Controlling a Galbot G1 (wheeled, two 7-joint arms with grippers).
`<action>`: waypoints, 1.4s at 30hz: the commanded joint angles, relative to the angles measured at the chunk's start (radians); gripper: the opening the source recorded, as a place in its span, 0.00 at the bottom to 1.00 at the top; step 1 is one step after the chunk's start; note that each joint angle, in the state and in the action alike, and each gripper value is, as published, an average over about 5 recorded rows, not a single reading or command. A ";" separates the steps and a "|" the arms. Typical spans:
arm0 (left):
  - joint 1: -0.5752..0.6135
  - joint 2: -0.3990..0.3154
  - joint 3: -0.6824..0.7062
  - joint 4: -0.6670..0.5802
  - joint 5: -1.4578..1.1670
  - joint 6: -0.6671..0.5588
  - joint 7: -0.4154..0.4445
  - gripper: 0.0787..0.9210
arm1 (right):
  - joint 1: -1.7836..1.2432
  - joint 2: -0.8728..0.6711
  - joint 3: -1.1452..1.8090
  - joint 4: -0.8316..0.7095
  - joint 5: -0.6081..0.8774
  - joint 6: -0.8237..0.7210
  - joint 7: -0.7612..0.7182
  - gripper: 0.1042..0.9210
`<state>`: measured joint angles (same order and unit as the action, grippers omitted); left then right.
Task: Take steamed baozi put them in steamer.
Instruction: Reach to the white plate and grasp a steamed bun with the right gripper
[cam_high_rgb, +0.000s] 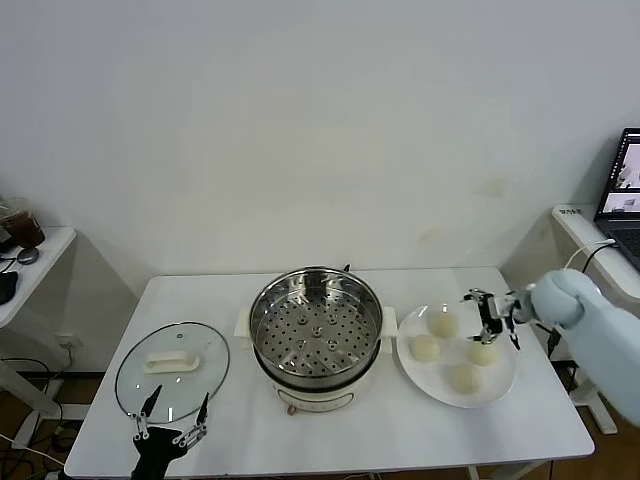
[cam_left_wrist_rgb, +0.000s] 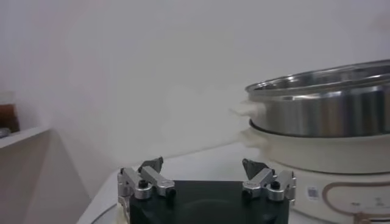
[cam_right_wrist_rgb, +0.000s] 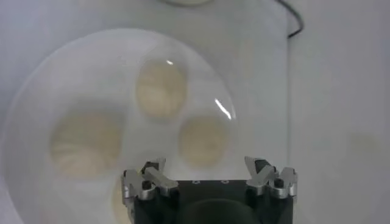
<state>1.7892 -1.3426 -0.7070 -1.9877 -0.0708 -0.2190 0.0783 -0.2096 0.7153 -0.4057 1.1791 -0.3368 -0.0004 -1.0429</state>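
Cream baozi (cam_high_rgb: 443, 324), four, plate (cam_high_rgb: 503, 385), one

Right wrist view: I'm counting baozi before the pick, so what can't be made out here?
- Fourth baozi: mostly hidden behind the right hand.
- Plate: near rim cut off by the frame edge.
- Steamer: outside this view; the head and left wrist views show it.

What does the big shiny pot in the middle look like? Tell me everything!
The steamer is a round, shiny steel pot standing upright in the middle of the white table. Inside lies a flat steel tray full of little holes, with nothing on it. The pot sits on a cream-white base with small side handles. Its top is open; neither gripper touches it.
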 joint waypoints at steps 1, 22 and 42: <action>-0.002 -0.001 -0.011 0.004 0.005 -0.003 -0.001 0.88 | 0.172 0.109 -0.209 -0.191 0.014 -0.013 -0.056 0.88; -0.013 -0.001 -0.041 0.018 0.004 -0.013 0.003 0.88 | 0.143 0.241 -0.217 -0.305 -0.016 -0.090 0.002 0.86; -0.011 0.001 -0.052 0.021 0.004 -0.022 0.004 0.88 | 0.160 0.192 -0.240 -0.250 0.014 -0.097 -0.036 0.44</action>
<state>1.7777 -1.3402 -0.7602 -1.9678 -0.0674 -0.2411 0.0821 -0.0581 0.9162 -0.6380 0.9187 -0.3375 -0.0941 -1.0736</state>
